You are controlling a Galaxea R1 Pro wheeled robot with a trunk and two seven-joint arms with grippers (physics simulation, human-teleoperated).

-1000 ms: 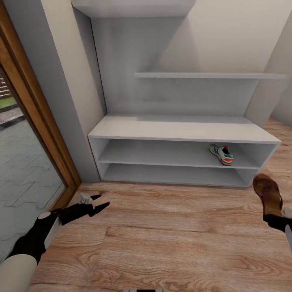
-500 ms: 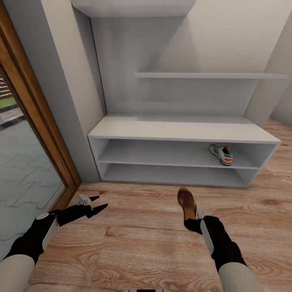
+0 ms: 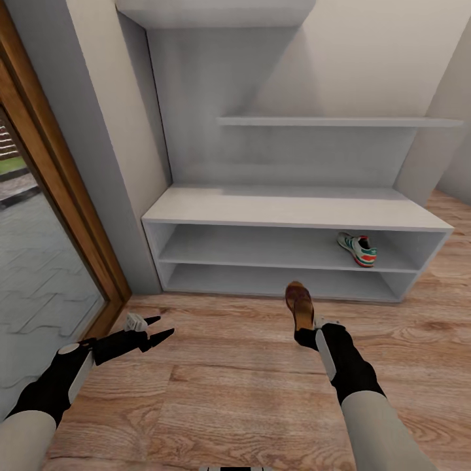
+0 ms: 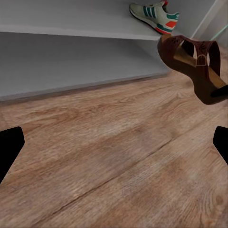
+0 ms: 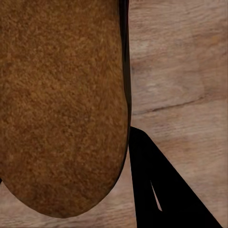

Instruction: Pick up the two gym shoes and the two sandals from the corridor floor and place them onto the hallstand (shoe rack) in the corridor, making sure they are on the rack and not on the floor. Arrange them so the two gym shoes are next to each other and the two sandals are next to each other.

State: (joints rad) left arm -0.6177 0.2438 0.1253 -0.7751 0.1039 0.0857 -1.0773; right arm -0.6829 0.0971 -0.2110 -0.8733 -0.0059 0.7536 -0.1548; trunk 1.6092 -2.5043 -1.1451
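Sandal (image 3: 300, 305): held off the floor (image 3: 229, 392), heel end clamped in right gripper (image 3: 307, 335), long axis running toward the shoe rack (image 3: 294, 212), toe forward. Sneaker (image 3: 358, 248): upper compartment, right end. Left gripper (image 3: 157, 327): spread, empty.

The sandal (image 3: 300, 304) is brown leather, its sole a grainy tan-brown. The sneaker (image 3: 358, 248) is white with green stripes (and a red-orange heel). The shoe rack (image 3: 288, 210) is pale grey-white, the floor (image 3: 229, 386) light brown wood grain, and the door frame (image 3: 59, 190) warm brown.
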